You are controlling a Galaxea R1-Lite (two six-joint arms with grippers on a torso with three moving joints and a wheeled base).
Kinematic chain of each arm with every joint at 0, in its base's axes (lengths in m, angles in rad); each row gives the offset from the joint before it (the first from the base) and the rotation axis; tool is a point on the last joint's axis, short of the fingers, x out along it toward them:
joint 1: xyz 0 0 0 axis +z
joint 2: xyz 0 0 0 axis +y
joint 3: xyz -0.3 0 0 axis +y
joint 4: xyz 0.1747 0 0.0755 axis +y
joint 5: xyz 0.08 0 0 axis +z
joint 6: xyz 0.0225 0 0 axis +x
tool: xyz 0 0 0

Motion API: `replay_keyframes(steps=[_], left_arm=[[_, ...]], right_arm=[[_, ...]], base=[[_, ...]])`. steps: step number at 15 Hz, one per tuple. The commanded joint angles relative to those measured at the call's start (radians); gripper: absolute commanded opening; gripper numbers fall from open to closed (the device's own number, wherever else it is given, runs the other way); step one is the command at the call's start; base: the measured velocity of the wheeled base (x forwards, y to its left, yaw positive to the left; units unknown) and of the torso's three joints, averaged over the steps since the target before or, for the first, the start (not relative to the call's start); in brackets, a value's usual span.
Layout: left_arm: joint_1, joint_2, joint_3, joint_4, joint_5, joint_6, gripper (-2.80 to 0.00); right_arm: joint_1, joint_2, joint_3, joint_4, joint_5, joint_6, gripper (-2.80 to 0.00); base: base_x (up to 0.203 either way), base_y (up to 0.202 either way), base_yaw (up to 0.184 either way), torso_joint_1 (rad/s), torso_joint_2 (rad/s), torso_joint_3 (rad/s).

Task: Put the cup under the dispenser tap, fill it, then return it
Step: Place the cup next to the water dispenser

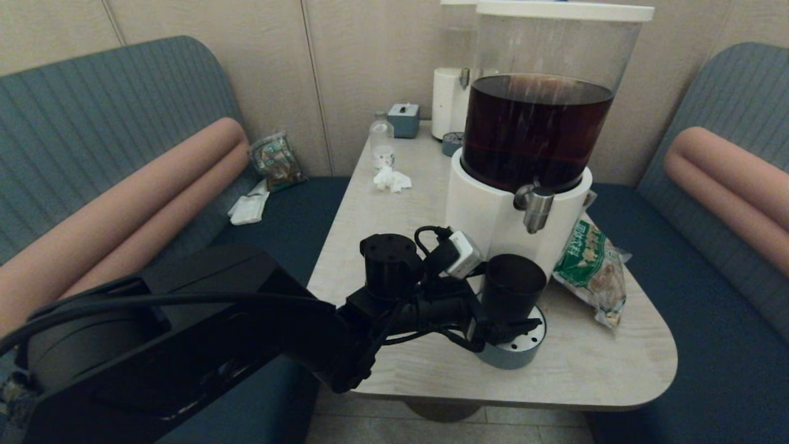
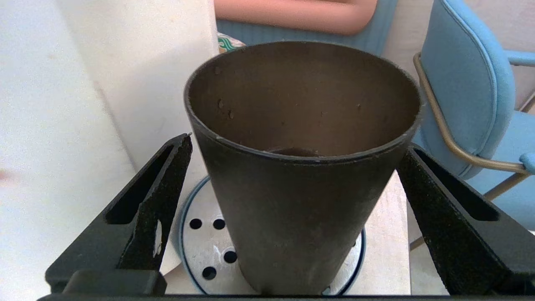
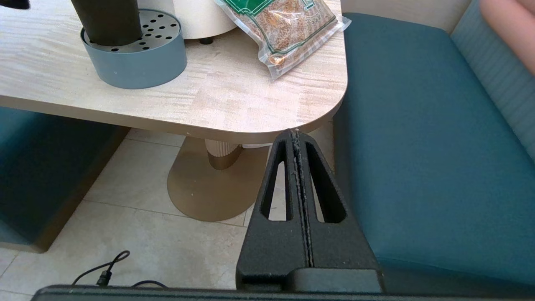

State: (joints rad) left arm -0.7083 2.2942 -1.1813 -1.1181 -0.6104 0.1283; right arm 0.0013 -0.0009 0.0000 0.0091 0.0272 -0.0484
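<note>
The black cup (image 1: pixel 511 287) (image 2: pixel 301 200) stands upright on the round grey drip tray (image 1: pixel 521 354) in front of the big dispenser's white base (image 1: pixel 487 216). The silver dispenser tap (image 1: pixel 535 206) hangs just above it, slightly to its right. A little dark liquid shows at the cup's bottom. My left gripper (image 1: pixel 502 317) (image 2: pixel 296 142) is open, one finger on each side of the cup's lower body, with tray and table showing in the gaps. My right gripper (image 3: pixel 296 133) is shut on nothing, low beside the table's front right corner. The cup (image 3: pixel 106 21) also shows there.
A green snack bag (image 1: pixel 588 265) lies right of the dispenser. A clear bottle (image 1: pixel 382 139), crumpled tissue (image 1: pixel 391 179), a small blue box (image 1: pixel 404 119) and a smaller white dispenser (image 1: pixel 450 98) stand at the back. Blue benches flank the table (image 1: pixel 616 370).
</note>
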Motion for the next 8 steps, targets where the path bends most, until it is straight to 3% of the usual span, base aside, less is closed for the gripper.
replay_keyframes(steps=[1, 8], left_arm=[[-0.005, 0.019, -0.009, -0.006, -0.002, 0.001, 0.00], [-0.005, 0.030, -0.050, -0.007, 0.022, -0.023, 0.00]], right_arm=[[0.000, 0.001, 0.000, 0.000, 0.000, -0.001, -2.80], [0.000, 0.001, 0.000, 0.000, 0.000, 0.000, -2.80]], base=[[0.000, 0.000, 0.000, 0.000, 0.00, 0.000], [0.000, 0.000, 0.000, 0.000, 0.00, 0.000]])
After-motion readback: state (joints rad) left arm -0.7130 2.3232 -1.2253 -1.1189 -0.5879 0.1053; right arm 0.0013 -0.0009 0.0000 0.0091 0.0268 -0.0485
